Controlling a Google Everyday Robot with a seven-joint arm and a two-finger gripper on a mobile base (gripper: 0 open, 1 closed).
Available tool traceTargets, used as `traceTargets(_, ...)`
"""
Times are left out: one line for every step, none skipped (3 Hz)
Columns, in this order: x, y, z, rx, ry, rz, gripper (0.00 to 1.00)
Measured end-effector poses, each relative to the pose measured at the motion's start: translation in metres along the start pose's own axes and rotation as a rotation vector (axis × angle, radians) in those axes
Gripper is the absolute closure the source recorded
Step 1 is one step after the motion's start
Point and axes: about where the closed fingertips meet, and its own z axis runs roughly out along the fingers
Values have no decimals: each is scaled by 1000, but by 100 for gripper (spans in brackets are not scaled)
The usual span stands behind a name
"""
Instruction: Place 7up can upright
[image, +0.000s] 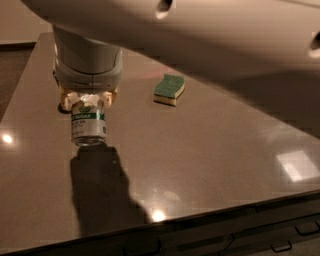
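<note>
The 7up can (88, 125) is silver-white with a green band and hangs nearly upright from my gripper (88, 102), its lower end close above the brown table top (210, 150) at the left. The gripper is shut on the can's upper end, below the white wrist (87, 65). The can's shadow falls on the table just in front of it.
A green and yellow sponge (169, 89) lies on the table to the right of the can, apart from it. My large white arm (210, 25) spans the top of the view. The table's front edge (225, 210) runs along the bottom, with dark drawers below.
</note>
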Motion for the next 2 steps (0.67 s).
traceTargets(-1,0,-2,-1,-3,1,100)
traceTargets(-15,-10,-11,12,-48,-14,100)
